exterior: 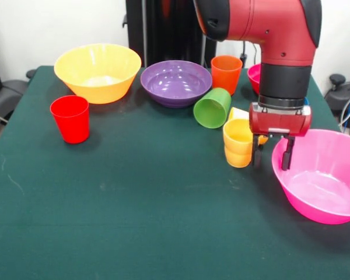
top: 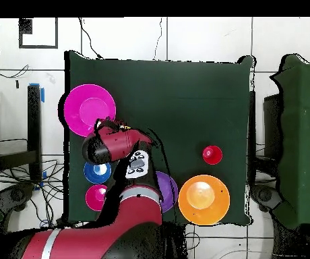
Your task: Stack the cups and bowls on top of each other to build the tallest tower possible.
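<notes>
Front view shows the gripper (exterior: 272,156) with fingers spread and empty, straddling the left rim of the hot pink bowl (exterior: 324,181) beside the yellow cups (exterior: 238,142). Light, stiff, glossy plastic probably slips, so pinch that thin rim.

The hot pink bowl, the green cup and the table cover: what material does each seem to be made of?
The hot pink bowl looks like glossy plastic: its smooth inside shows soft light reflections. The green cup, lying on its side, looks like plain plastic with a thin, even rim and a duller sheen. The table cover seems a matte dark green cloth or felt: no shine, faint scuff marks.
</notes>
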